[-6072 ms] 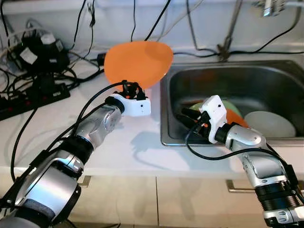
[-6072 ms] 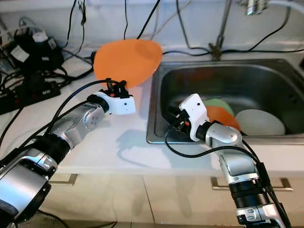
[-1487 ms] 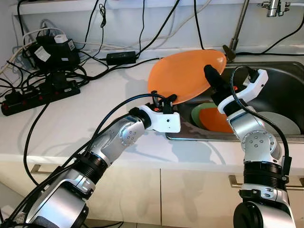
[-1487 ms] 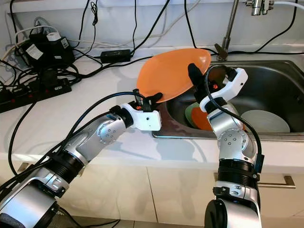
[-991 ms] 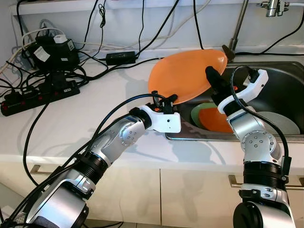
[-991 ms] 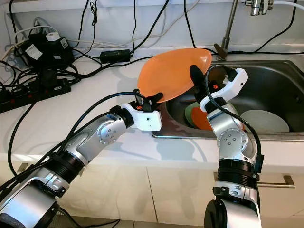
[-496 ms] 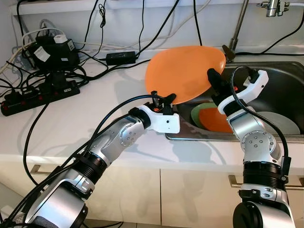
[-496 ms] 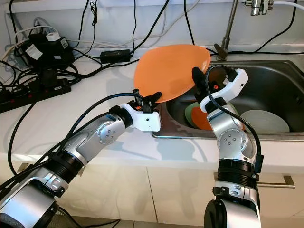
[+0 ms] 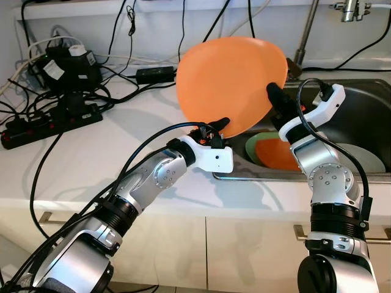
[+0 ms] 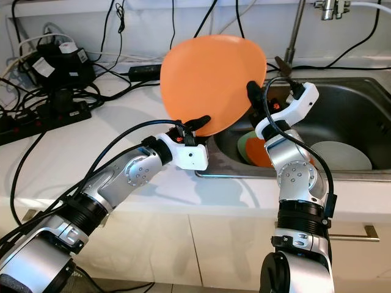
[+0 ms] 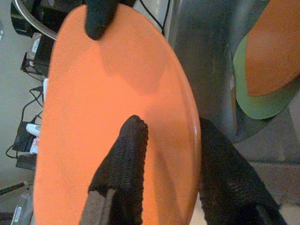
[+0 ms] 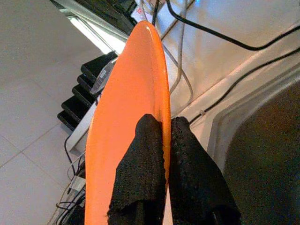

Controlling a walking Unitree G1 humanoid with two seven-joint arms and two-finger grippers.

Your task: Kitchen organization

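Dishes are still being left in the sink [image 9: 360, 110]: a white plate [image 9: 357, 160], a green plate [image 9: 256, 146] and an orange plate [image 9: 278, 155]. The large orange plate [image 9: 229, 82] is being held tilted up above the counter edge. It is being pinched at its lower rim by the left gripper [image 9: 215, 126] and at its sink-side rim by the right gripper [image 9: 275, 97], both closed on it.

So the sink [image 9: 360, 116] is the anchor here, set into the table [image 9: 110, 159] on the right side. A big plate [image 9: 229, 82] is tilted up over the sink's left rim, off the table. The left gripper [image 9: 215, 126] pinches its near edge and the right gripper [image 9: 273, 93] clamps its right edge, just above the basin. Down in the sink there's a stack of dishes [image 9: 272, 152] with another dish [image 9: 360, 159] to its right. Power strips [image 9: 52, 116] and cables sit on the table well left of the sink, and the tap [image 9: 351, 9] is behind it.
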